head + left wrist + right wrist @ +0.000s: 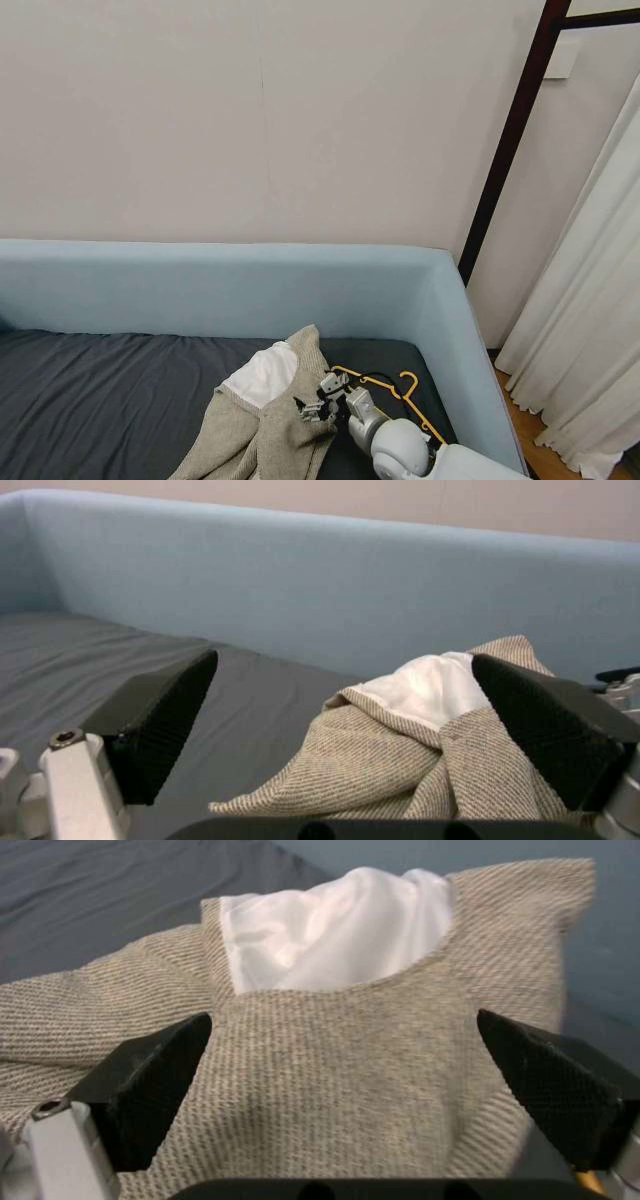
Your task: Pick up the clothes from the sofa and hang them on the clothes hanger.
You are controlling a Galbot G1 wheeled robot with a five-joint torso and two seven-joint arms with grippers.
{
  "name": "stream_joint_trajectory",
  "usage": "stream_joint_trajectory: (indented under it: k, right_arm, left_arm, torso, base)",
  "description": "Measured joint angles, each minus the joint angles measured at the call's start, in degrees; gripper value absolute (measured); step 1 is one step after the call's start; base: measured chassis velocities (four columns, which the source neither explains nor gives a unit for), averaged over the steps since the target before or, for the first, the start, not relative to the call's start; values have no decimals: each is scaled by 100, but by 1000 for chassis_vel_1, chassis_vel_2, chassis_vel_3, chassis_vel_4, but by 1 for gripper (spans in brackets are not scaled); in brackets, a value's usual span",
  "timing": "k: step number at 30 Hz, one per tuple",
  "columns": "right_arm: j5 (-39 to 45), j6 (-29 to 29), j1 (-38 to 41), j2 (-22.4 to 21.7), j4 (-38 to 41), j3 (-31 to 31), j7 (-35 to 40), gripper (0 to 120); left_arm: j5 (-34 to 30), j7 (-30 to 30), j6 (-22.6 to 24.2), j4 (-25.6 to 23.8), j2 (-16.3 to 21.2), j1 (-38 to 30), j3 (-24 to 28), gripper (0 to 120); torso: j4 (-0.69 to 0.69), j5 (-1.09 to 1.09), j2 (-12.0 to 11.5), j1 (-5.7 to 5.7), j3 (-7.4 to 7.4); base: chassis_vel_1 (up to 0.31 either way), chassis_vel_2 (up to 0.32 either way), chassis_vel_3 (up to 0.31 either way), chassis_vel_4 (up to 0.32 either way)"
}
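Observation:
A beige knit garment (255, 428) with a white lining (264, 371) lies crumpled on the dark sofa seat (100, 400), near the right armrest. My right gripper (313, 406) is moving above the garment's right side. In the right wrist view it (342, 1020) is open, its fingers (150, 1072) straddling the knit fabric (340, 1087) just below the white neckline (330, 922). An orange hanger (412, 390) lies on the seat behind my right wrist. My left gripper (345, 667) is open and hangs short of the garment (400, 765), holding nothing.
The light blue sofa back (220, 285) and right armrest (455, 340) wall in the seat. A dark clothes rack pole (515, 135) rises behind the armrest at the right. White curtains (590, 330) hang at the far right, over a wooden floor.

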Motion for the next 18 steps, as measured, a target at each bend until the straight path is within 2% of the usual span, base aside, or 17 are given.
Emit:
stream_joint_trajectory:
  k: [10,18]
  right_arm:
    - [-65,-99,232,722,-698,-560,142,100]
    - [-80,-311,354,904,-1011,-769,332,100]
  left_arm:
    - [-9,-6,-19,-41,-34,18,-41,100]
    - [-11,-10,-35,-22,-109,-41,-27,100]
  torso:
    - [-1,1,0,0,0]
    - [-1,0,0,0,0]
  base:
    - [0,0,0,0]
    - [0,0,0,0]
